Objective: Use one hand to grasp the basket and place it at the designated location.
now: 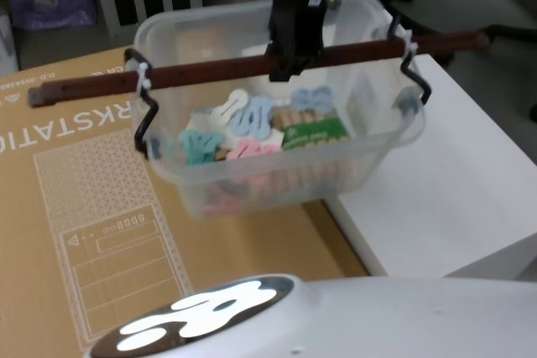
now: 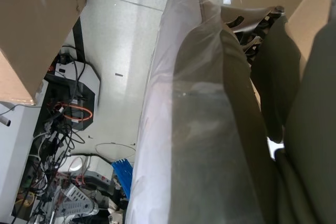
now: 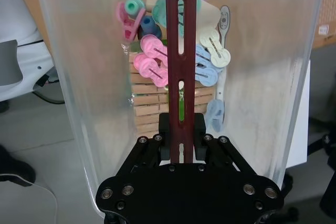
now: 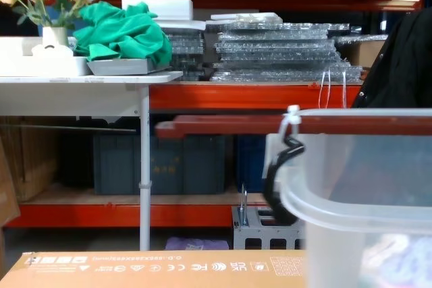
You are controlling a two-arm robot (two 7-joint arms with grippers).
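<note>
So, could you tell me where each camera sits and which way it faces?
Head: high up, facing down at the basket hanging from the right gripper; the robot's white body shows below.
Left wrist: on the left arm, facing the floor and cables.
Right wrist: behind the right gripper, facing along the handle into the basket.
Chest: low, facing forward toward shelves; basket at lower right.
Shared: head, right wrist and chest see basket and handle.
</note>
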